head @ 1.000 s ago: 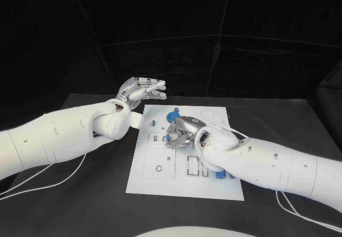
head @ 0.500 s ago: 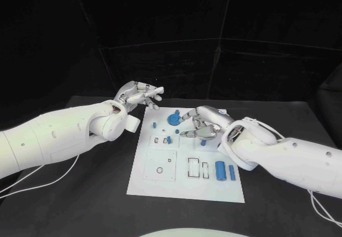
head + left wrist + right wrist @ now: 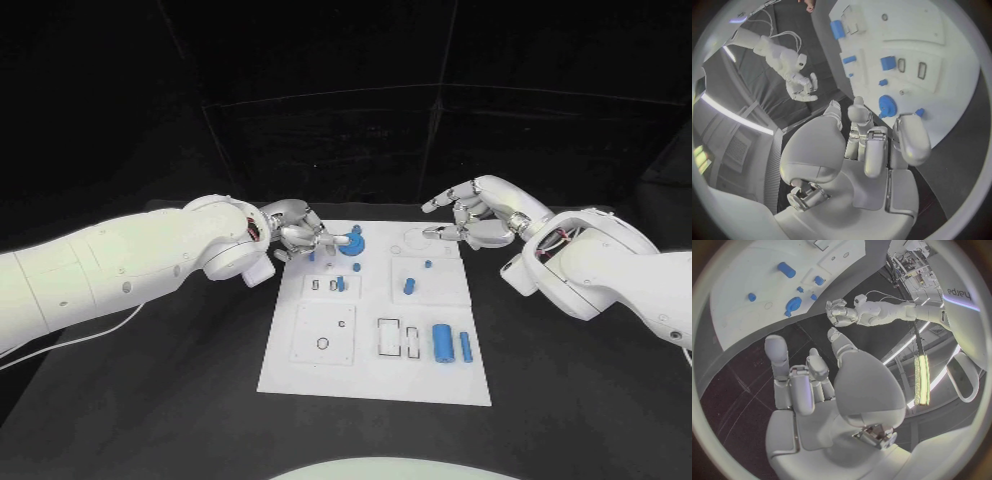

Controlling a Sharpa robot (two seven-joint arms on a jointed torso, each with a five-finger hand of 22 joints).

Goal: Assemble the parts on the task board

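Task board point(image 3: 325, 365) lies flat at the middle of the black worktop point(image 3: 144, 400), white, its long side running away from the robot. Blue parts sit on it: a round gear-like piece point(image 3: 353, 240) near the far edge, a small peg point(image 3: 410, 287) mid-board, and two cylinders point(image 3: 443, 339) lying side by side toward the near right. Several outlined recesses on the left half appear unfilled.

Left hand point(image 3: 296, 233) hovers at the board's far left corner, just beside the round blue piece; fingers point(image 3: 877, 150) are partly curled, apart, and hold nothing that can be seen. Right hand point(image 3: 483, 213) is raised off the board's far right corner, fingers point(image 3: 776, 357) spread and empty.

Judgement: assembly is part-way, and the hands are between placements. The left hand seems best placed to take the round piece; that calls for lowering onto it and closing squarely, without nudging the small pegs nearby.
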